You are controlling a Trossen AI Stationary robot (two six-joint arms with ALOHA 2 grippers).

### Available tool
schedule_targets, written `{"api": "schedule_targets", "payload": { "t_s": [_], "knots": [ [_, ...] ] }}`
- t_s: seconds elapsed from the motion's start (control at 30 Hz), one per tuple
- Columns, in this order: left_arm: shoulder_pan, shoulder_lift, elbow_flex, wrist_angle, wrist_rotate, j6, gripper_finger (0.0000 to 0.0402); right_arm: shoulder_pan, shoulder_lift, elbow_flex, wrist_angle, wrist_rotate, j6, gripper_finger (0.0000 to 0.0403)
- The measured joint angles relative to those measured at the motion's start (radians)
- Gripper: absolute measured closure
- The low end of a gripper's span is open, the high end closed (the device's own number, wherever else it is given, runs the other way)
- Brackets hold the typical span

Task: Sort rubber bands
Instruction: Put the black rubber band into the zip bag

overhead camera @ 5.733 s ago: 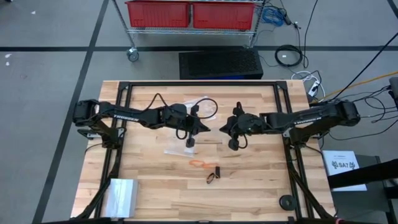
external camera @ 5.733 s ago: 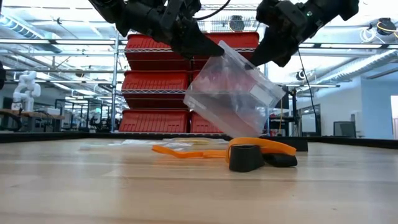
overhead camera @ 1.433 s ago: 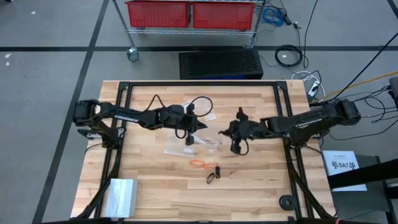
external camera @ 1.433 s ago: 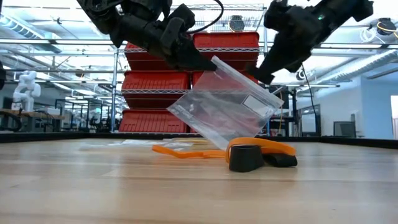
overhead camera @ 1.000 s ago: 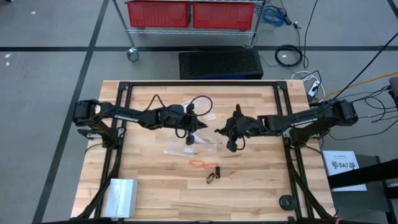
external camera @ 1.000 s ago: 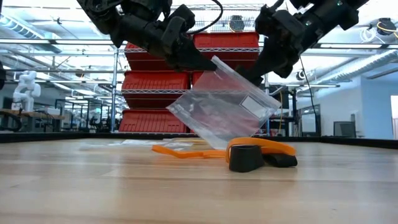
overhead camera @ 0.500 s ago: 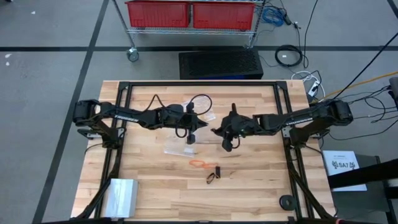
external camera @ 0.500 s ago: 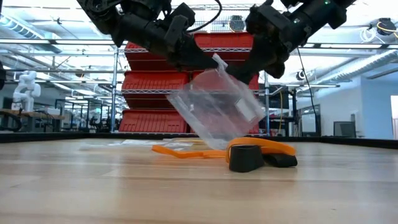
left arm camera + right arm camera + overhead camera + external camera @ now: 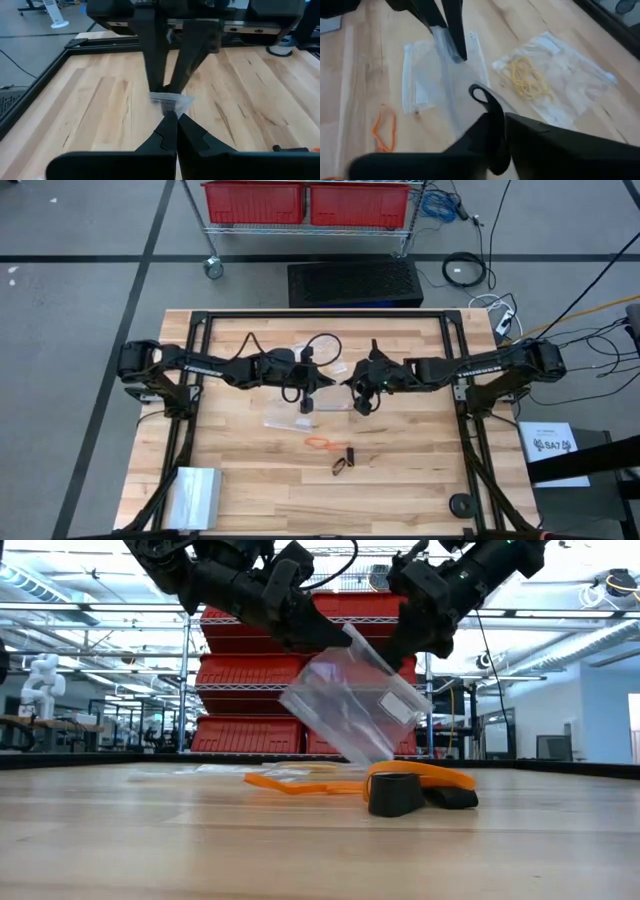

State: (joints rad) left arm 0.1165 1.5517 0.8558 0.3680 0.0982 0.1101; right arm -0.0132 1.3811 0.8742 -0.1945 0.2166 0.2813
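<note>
A clear plastic bag (image 9: 355, 705) hangs tilted over the middle of the table, below my left gripper (image 9: 335, 637), which is shut on it. My right gripper (image 9: 395, 648) stands at the bag's upper edge, close to the left one. In the right wrist view its fingers (image 9: 487, 115) are a narrow gap apart, and I cannot tell whether they touch the bag. An orange rubber band (image 9: 320, 442) and black rubber bands (image 9: 342, 463) lie loose on the wood nearer the front edge. Yellowish bands lie inside another clear bag (image 9: 530, 80) flat on the table. My left gripper pinches the bag's upper corner (image 9: 170, 102) between its two fingers, which slant down from the table's left. The bag hangs below them, tilted. Whether its lowest corner (image 9: 362, 760) touches the table, I cannot tell.
An empty clear bag (image 9: 420, 82) lies flat under the grippers. A pale box-like block (image 9: 195, 492) sits at the near left corner and a black round piece (image 9: 461, 505) at the near right. A black cable (image 9: 322, 345) loops over the far side.
My right gripper has moved toward the table's left, close up to the left gripper. The bag, spread wide between the two grippers before, has drawn narrower and hangs steeper, its right corner pulled in. The corner in my left gripper has stayed in place.
</note>
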Motion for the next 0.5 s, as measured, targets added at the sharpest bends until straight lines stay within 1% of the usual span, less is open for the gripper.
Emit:
{"api": "schedule_targets", "payload": {
  "t_s": [0.07, 0.1, 0.3, 0.4, 0.5],
  "knots": [
    [0.0, 0.0, 0.0, 0.008, 0.001, 0.0, 0.0402, 0.0, 0.0, 0.0, 0.004, 0.001, -0.028, 0.0388],
    [0.0, 0.0, 0.0, 0.014, 0.002, 0.0, 0.0402, 0.0, 0.0, 0.0, 0.006, -0.001, -0.046, 0.0394],
    [-0.001, 0.0, 0.0, 0.021, 0.004, 0.0, 0.0402, -0.001, 0.004, 0.0, 0.06, -0.036, -0.095, 0.0395],
    [-0.001, 0.0, 0.0, 0.025, 0.005, -0.001, 0.0402, -0.002, 0.004, 0.0, 0.077, -0.037, -0.113, 0.0385],
    [-0.001, 0.0, 0.0, 0.05, 0.005, -0.001, 0.0402, -0.002, 0.004, 0.0, 0.084, -0.047, -0.122, 0.0353]
  ]
}}
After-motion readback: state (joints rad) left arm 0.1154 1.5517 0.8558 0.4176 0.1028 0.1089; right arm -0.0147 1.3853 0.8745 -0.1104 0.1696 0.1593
